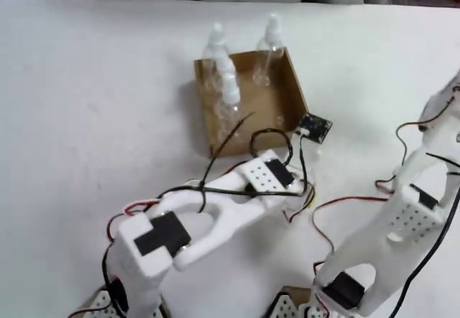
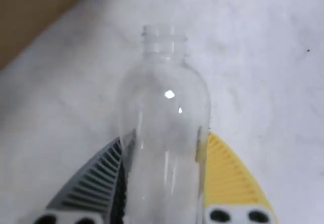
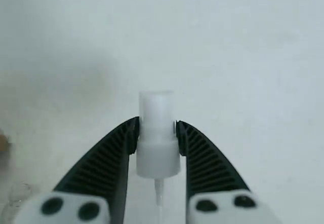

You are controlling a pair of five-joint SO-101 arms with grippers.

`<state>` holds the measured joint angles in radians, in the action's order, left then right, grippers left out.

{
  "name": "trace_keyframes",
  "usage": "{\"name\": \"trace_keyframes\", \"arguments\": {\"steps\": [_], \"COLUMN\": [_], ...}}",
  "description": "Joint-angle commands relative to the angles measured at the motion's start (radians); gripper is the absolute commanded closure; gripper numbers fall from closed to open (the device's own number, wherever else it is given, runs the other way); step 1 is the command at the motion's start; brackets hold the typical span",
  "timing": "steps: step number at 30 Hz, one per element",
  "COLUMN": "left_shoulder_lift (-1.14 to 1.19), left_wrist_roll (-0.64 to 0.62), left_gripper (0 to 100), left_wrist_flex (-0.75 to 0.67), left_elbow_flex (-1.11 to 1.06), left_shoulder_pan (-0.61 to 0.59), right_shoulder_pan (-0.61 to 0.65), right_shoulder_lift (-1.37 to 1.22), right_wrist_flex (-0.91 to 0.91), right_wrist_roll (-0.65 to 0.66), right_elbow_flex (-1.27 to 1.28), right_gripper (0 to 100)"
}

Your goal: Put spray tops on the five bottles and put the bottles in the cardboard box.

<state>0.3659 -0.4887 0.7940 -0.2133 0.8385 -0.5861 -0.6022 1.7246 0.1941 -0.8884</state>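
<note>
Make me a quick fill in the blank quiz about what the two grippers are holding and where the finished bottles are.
1. The left gripper is shut on a clear ____ with an open neck.
2. The right gripper is shut on a white ____.
3. The capped bottles stand inside the cardboard ____.
Missing words: bottle; spray top; box.
</note>
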Motion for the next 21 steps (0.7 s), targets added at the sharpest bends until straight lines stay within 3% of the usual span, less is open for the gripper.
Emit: {"name": "trace_keyframes", "arguments": {"steps": [1,5,14,21], "left_shoulder_lift": [-0.199,-0.423,-0.986,-1.308], "left_wrist_roll": [0.023,0.087,0.183,0.18], "left_gripper": [98,98,98,98], "left_wrist_flex": [0.009,-0.087,-0.491,-0.549], "left_elbow_flex": [-0.057,-0.252,-0.827,-1.043], "left_shoulder_pan": [0.001,0.004,-0.002,-0.065], "right_shoulder_pan": [0.068,0.131,0.245,0.395], "right_shoulder_lift": [0.255,0.467,0.854,1.121], "right_wrist_flex": [0.045,0.044,-0.061,-0.183], "right_wrist_roll": [-0.044,-0.098,-0.207,-0.304], "right_elbow_flex": [0.147,0.308,0.595,0.781], "right_gripper": [98.4,98.4,98.4,98.4]}}
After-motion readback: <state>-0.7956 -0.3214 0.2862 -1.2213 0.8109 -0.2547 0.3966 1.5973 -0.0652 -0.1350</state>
